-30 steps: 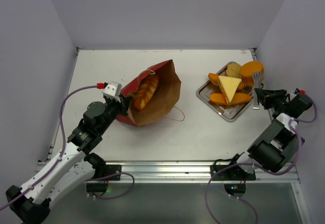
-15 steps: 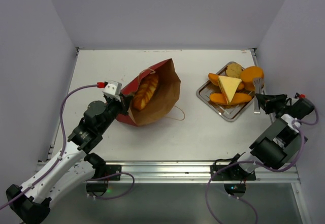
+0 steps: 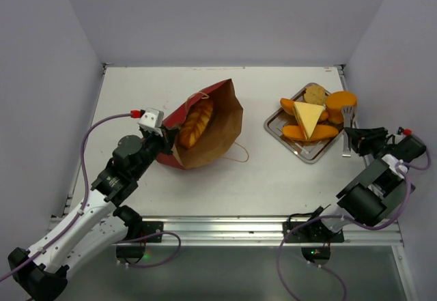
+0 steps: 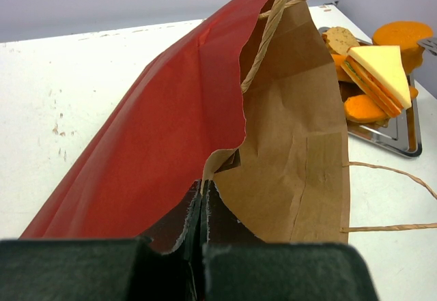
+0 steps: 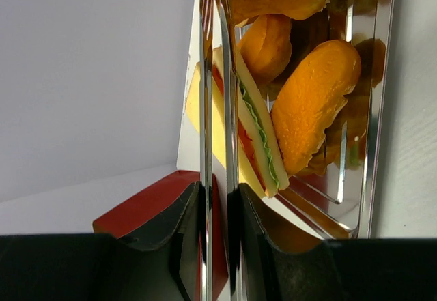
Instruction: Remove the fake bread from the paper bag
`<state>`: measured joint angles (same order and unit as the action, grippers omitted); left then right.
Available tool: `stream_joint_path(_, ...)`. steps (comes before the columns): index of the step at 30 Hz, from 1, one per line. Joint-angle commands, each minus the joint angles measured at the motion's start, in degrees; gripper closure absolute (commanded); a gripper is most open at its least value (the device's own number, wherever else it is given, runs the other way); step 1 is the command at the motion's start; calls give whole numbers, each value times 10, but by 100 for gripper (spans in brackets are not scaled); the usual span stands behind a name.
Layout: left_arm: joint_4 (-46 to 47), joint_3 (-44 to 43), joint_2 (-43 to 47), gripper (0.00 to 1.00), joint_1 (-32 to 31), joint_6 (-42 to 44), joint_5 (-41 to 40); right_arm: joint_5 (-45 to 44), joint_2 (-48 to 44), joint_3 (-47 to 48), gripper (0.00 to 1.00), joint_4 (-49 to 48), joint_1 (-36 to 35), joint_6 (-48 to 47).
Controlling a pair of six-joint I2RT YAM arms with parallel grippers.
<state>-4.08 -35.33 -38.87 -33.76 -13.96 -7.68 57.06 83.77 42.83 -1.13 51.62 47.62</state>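
- Though several bread pieces already lie on the silver tray (image 3: 308, 156) at the right, the job looks unfinished to me. One golden braided loaf (image 3: 196, 125) sits inside the paper bag (image 3: 222, 134).
- The bag lies on its side, left of centre on the white table (image 3: 136, 89), with its mouth gaping and the brown lining showing. It is well apart from the tray.
- The tray holds a sandwich wedge (image 3: 308, 117), a few orange rolls and a biscuit-like round. A round orange bun (image 3: 339, 99) perches at its far right corner.
- The left gripper (image 3: 166, 140) is clenched on the torn near-left rim of the bag, and I take it to be holding the mouth open.
- The right gripper (image 5: 218, 198) grasps a pair of metal tongs (image 3: 346, 118), one finger against each blade, just beside the tray's right edge.
- What seems left is reaching back to the bag and lifting the loaf out.
- From the left wrist, the bag's wall hides the loaf entirely.
- I cannot tell whether more bread lies under the loaf.
- The right wrist view is close and turned sideways. The tong tips run out of frame, so whether they touch anything is unclear.
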Motion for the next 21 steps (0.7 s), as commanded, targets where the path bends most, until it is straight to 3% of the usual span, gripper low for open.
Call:
stream_joint_path(1,1,-23,6,100,4,-4,3,19,4,17,70,6,23,1)
stream_joint_path(21,6,-19,11,100,4,-4,7,54,-1,30,60,82,72,-59)
